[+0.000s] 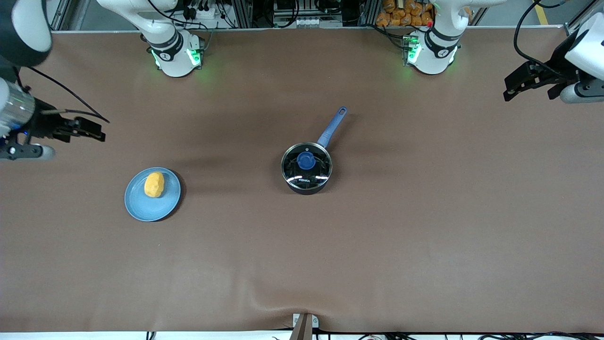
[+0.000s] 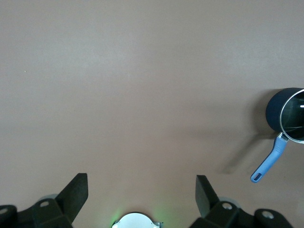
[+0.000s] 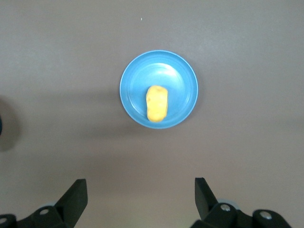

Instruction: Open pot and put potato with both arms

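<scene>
The black pot (image 1: 306, 168) stands mid-table with its glass lid and blue knob (image 1: 306, 160) on and its blue handle (image 1: 332, 126) pointing toward the robot bases. It also shows at the edge of the left wrist view (image 2: 286, 116). The yellow potato (image 1: 154, 184) lies on a light-blue plate (image 1: 141, 208) toward the right arm's end; both show in the right wrist view, potato (image 3: 156, 103) on plate (image 3: 133, 80). My left gripper (image 1: 521, 85) is open and empty, up at the left arm's end of the table. My right gripper (image 1: 89, 128) is open and empty, up at the right arm's end.
The brown table mat (image 1: 424, 236) bears only the pot and the plate. The two arm bases (image 1: 177, 54) (image 1: 432, 52) stand along the table's edge farthest from the front camera. A small bracket (image 1: 304, 323) sits at the edge nearest that camera.
</scene>
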Tool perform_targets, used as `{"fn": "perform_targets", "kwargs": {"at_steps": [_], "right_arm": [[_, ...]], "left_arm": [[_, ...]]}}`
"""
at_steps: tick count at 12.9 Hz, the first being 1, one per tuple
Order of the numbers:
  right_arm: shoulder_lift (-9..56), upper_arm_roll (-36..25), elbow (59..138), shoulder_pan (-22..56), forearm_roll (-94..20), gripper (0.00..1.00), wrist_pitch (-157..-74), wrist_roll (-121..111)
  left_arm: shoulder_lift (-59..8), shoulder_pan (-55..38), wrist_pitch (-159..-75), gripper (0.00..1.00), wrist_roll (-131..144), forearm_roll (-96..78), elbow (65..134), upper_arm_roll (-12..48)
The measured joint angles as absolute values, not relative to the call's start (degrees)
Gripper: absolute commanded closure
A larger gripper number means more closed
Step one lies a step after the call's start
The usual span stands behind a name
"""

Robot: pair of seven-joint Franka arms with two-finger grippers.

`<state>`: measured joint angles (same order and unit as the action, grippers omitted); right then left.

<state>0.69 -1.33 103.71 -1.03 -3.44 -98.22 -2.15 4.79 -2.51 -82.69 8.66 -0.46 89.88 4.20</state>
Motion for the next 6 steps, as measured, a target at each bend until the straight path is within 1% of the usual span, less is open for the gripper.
{"fn": "perform_targets", "kwargs": {"at_steps": [3,6], "right_arm": [[0.91,-1.08,111.20,-1.01,-3.44,0.00,-108.59,-2.15],[2.28,-0.92,116.53,-1.01,-3.44,0.00,-116.26,-2.15]], "left_arm": [[2.27,-3.07,-82.68,0.00,8.95,-0.46,89.22,5.78],[-2.42,-3.24,-82.84,0.00,12.23,-0.46,86.23,10.66]]}}
